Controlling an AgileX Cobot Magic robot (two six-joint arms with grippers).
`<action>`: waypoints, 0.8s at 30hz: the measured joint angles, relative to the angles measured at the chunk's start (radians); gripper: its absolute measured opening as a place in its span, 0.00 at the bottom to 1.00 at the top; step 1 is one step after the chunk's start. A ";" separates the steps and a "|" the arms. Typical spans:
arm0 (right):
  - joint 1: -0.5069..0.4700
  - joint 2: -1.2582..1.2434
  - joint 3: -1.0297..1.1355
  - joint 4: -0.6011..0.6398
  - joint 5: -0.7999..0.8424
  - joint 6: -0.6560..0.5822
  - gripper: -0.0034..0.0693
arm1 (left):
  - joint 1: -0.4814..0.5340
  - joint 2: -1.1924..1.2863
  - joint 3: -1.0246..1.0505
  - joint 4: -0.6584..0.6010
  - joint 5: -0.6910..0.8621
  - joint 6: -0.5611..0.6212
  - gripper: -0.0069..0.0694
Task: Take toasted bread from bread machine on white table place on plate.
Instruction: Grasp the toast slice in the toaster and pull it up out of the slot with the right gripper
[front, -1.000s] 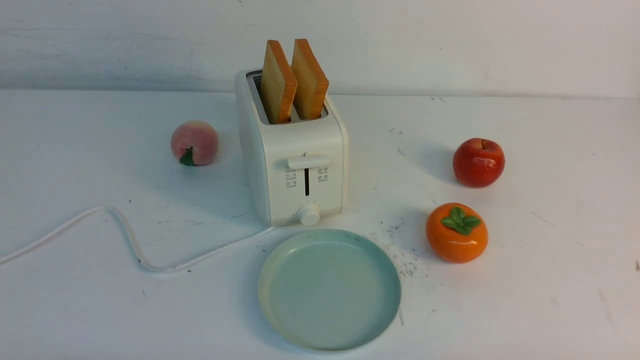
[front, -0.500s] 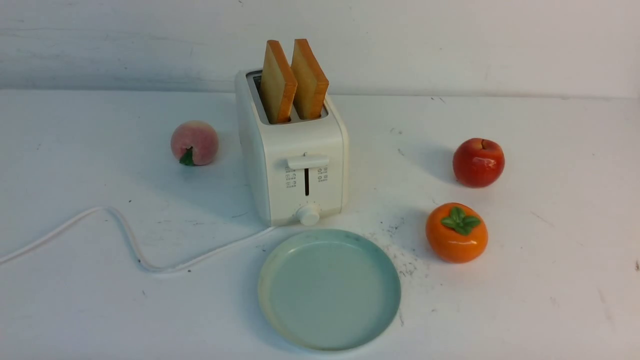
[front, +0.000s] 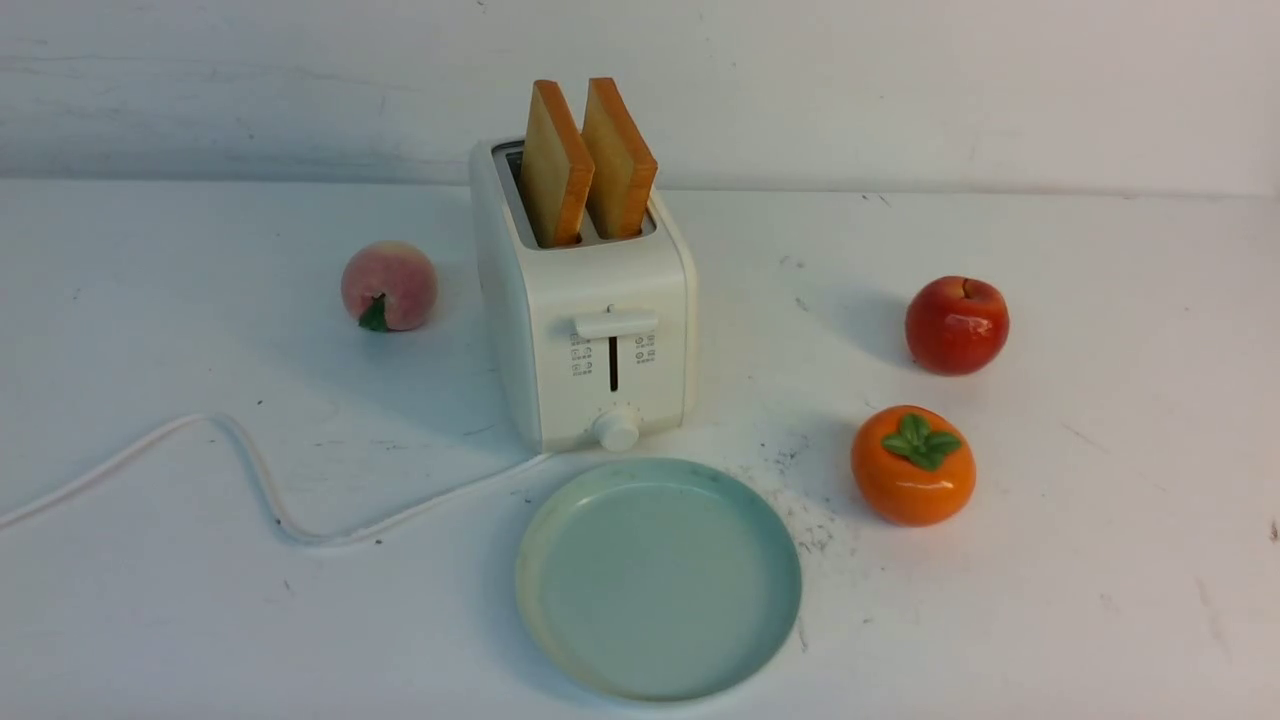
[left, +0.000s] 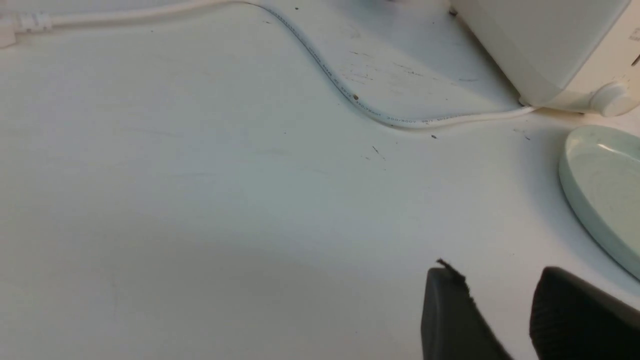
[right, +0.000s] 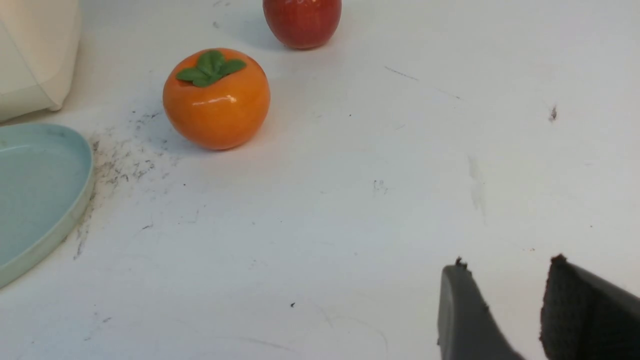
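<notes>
The left tool (left: 500, 274) hung low over the desk (left: 200, 200), fingers apart with nothing between them. Ahead of it lay the white cord (left: 325, 65), then the toaster (left: 540, 45), with the plate (left: 572, 200) nearer, toward the robot's right. The right tool (right: 507, 263) was likewise parted and empty, the persimmon (right: 216, 100) ahead of it. Both slices of toast (front: 556, 170) stood upright in the toaster's slots, well apart from either tool.

The left pincer (left: 500, 274) and right pincer (right: 507, 265) hang, jaws parted.
</notes>
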 joint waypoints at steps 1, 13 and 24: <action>0.000 0.000 0.000 0.000 0.000 0.000 0.38 | 0.000 0.000 0.000 0.006 0.000 0.000 0.40; 0.000 0.000 0.000 0.000 0.000 0.000 0.38 | 0.000 0.000 0.000 -0.282 -0.061 -0.291 0.40; 0.000 0.000 0.012 0.397 -0.104 0.236 0.38 | 0.000 0.000 0.000 -0.811 -0.093 -0.618 0.40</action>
